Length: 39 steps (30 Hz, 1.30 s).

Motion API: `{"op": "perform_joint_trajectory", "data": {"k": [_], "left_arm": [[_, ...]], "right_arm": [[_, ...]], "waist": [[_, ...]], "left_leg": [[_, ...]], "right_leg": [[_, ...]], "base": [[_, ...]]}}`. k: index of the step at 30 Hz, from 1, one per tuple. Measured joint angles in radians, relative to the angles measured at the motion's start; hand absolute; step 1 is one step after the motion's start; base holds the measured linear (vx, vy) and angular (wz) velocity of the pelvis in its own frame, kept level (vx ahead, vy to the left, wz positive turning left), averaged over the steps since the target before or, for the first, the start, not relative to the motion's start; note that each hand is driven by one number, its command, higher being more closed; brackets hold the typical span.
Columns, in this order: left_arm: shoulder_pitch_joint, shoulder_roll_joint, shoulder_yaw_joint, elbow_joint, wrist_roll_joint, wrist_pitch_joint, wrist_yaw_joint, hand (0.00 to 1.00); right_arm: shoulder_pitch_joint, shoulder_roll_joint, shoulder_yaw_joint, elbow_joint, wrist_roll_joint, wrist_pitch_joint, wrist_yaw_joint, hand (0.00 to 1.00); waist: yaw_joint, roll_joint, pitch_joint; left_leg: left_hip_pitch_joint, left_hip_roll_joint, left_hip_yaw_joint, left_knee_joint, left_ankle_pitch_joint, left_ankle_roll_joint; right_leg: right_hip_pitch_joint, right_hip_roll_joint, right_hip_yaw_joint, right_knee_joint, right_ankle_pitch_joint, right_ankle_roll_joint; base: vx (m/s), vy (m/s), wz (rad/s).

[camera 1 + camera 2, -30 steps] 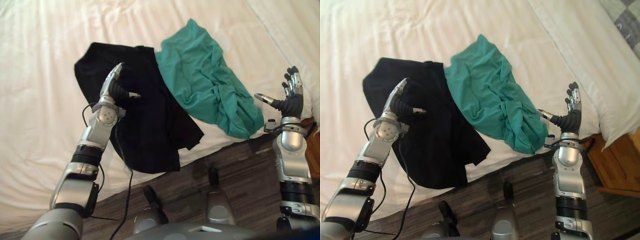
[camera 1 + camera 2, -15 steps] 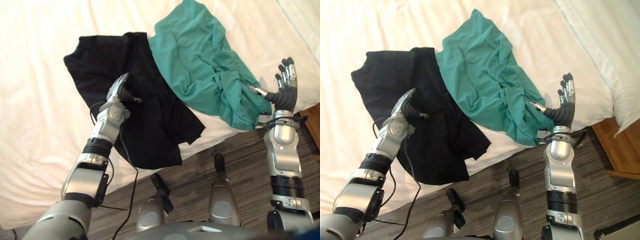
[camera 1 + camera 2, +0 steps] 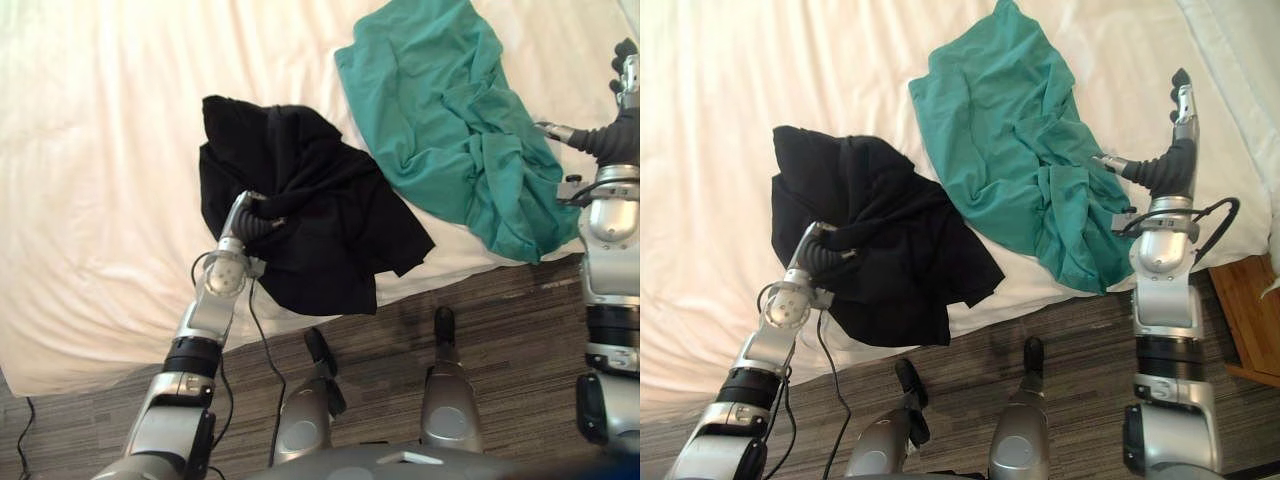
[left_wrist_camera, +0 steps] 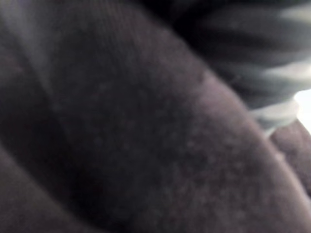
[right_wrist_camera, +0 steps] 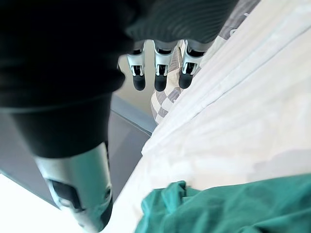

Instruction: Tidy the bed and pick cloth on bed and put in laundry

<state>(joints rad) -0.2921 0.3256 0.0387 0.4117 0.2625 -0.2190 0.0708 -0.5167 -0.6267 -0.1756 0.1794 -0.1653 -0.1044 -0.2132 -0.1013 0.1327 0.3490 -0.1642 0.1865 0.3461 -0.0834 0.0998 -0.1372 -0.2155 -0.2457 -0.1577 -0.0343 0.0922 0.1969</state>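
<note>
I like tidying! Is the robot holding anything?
Cannot tell: the left robot hand is buried in the bunched black cloth. The right robot hand holds nothing.

The soft black fabric garment (image 3: pixel 330 235), previously spread flat on the white bed sheet (image 3: pixel 100 150), has been gathered into a bunched heap, with its far left part drawn in. The left hand (image 3: pixel 248 213), earlier raised above it, has been sunk into its folds.
</note>
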Motion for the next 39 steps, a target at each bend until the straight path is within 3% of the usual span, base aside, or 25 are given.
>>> {"op": "perform_joint_trajectory", "data": {"k": [7, 12, 15, 18, 36, 39], "left_arm": [[0.093, -0.006, 0.015, -0.078, -0.081, -0.033, -0.014, 1.00], [0.167, -0.006, 0.012, -0.133, -0.135, -0.073, -0.039, 1.00], [0.190, -0.005, 0.012, -0.165, -0.163, -0.076, -0.061, 1.00], [0.229, -0.004, 0.009, -0.214, -0.192, -0.084, -0.071, 1.00], [0.301, 0.032, -0.010, -0.370, -0.333, -0.103, -0.154, 1.00], [0.316, 0.063, -0.023, -0.393, -0.361, -0.103, -0.162, 1.00]], "right_arm": [[-0.113, -0.161, 0.110, 0.158, -0.015, 0.000, 0.025, 0.00], [-0.196, -0.261, 0.206, 0.229, -0.017, -0.001, 0.053, 0.00], [-0.228, -0.267, 0.247, 0.242, -0.017, -0.002, 0.056, 0.00], [-0.232, -0.297, 0.281, 0.242, -0.040, -0.003, 0.061, 0.00], [-0.243, -0.301, 0.326, 0.240, -0.144, -0.013, 0.076, 0.00], [-0.248, -0.340, 0.358, 0.253, -0.155, -0.025, 0.094, 0.00]], "waist": [[0.004, 0.006, 0.000], [0.015, 0.028, 0.004], [0.013, 0.038, 0.009], [0.033, 0.039, 0.009], [0.059, 0.033, 0.047], [0.062, 0.030, 0.052]], "left_leg": [[-0.032, -0.002, -0.026, -0.014, 0.024, 0.004], [-0.084, -0.003, -0.049, -0.014, 0.038, 0.005], [-0.099, -0.002, -0.061, -0.014, 0.042, 0.007], [-0.128, -0.002, -0.068, -0.014, 0.048, 0.007], [-0.209, -0.003, -0.133, -0.014, 0.069, 0.013], [-0.222, -0.003, -0.139, -0.013, 0.071, 0.015]], "right_leg": [[-0.021, 0.000, -0.018, 0.001, 0.000, 0.000], [-0.057, 0.000, -0.029, 0.003, 0.000, 0.000], [-0.064, 0.000, -0.048, 0.003, 0.000, 0.000], [-0.089, -0.001, -0.053, 0.007, 0.000, 0.000], [-0.125, -0.002, -0.116, 0.016, 0.001, -0.001], [-0.131, -0.002, -0.122, 0.016, 0.001, -0.001]], "base": [[-0.01, -0.014, 0.09], [0.00, -0.009, 0.11], [-0.01, -0.009, 0.14], [0.00, 0.000, 0.05], [0.00, 0.002, 0.10], [-0.01, 0.005, 0.05]]}}
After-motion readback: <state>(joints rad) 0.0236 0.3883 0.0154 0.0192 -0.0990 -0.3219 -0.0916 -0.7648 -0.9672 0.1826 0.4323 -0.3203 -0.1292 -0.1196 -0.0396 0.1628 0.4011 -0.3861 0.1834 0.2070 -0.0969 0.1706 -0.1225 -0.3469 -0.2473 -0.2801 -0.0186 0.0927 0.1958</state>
